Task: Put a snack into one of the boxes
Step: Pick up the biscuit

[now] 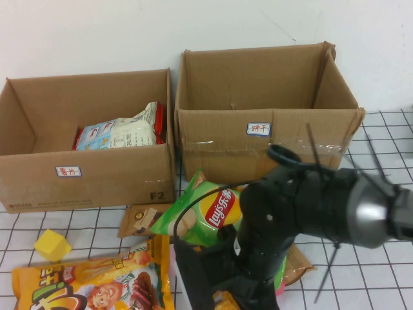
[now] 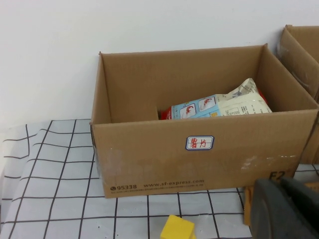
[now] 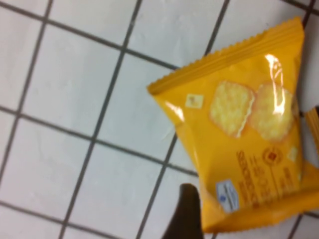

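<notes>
Two brown boxes sit side by side at the back of the gridded worktop (image 1: 381, 155), against the white wall: the shorter box (image 1: 39, 184) on the left with a white red-lettered label, holding a pale blue-and-white snack bag (image 1: 119, 134) toward its right end, and the taller box (image 1: 258, 97) on the right with clear tape across its front. In front of them lie loose snacks: a green Lay's chip bag (image 1: 206, 216) leaning near the taller box's front, a brown packet (image 1: 142, 219) beside it, a big orange-yellow bag (image 1: 90, 284) at the near left, and a small yellow block (image 1: 52, 245) on the left. Right arm reaches low over the near centre, its claw hidden under the arm in the high view; right wrist view shows a yellow cracker packet (image 3: 249, 144) flat on the worktop with one dark fingertip (image 3: 183, 214) at its edge, the right claw is open. Left claw (image 2: 284, 209) only shows as a dark edge near the shorter box's front right corner, state cannot tell.
</notes>
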Motion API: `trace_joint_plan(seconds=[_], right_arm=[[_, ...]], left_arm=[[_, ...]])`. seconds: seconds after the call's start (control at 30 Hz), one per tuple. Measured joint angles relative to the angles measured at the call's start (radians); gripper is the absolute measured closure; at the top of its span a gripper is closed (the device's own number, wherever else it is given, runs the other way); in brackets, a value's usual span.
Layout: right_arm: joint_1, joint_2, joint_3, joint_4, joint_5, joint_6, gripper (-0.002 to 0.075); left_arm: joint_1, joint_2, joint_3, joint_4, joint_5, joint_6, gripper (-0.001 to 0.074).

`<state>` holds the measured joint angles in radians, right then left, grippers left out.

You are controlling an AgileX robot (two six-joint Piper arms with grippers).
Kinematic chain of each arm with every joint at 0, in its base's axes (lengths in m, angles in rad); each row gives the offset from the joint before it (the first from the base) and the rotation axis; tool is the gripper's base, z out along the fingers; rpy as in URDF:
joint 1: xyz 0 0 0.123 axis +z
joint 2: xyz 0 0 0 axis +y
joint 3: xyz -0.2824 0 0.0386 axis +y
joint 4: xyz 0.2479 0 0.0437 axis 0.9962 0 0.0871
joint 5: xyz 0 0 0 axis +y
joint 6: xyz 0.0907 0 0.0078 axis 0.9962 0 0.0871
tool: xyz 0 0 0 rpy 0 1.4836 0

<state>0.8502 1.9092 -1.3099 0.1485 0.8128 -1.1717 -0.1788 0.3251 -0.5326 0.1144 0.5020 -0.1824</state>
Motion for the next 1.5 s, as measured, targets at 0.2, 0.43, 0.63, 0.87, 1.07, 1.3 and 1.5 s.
trace_joint_plan(seconds=[0.2, 0.43, 0.63, 0.87, 1.07, 1.3, 1.5], right_arm=[[0.0, 0.039, -0.016, 0.018, 0.013, -0.053, 0.0134], [0.002, 0.046, -0.016, 0.043, 0.013, -0.105, 0.0134], [0.026, 0.096, -0.016, 0.03, -0.02, -0.125, 0.0134], [0.063, 0.113, -0.018, -0.055, -0.086, -0.035, 0.0252], [0.07, 0.096, -0.018, -0.115, -0.095, 0.076, 0.0302], [0.07, 0.02, -0.061, -0.132, -0.037, 0.173, 0.0302], [0.07, -0.057, -0.126, -0.17, -0.031, 0.311, 0.0302]], left_arm=[[0.0, 0.0, 0.0, -0.003, 0.0, 0.003, 0.0736], [0.0, 0.0, 0.0, -0.003, 0.0, 0.023, 0.0736], [0.0, 0.0, 0.0, -0.003, 0.0, 0.033, 0.0736], [0.0, 0.0, 0.0, -0.003, 0.0, 0.038, 0.0736], [0.0, 0.0, 0.0, -0.003, 0.0, 0.042, 0.0736], [0.0, 0.0, 0.0, -0.003, 0.0, 0.046, 0.0736], [0.0, 0.0, 0.0, -0.018, 0.0, 0.048, 0.0737]])
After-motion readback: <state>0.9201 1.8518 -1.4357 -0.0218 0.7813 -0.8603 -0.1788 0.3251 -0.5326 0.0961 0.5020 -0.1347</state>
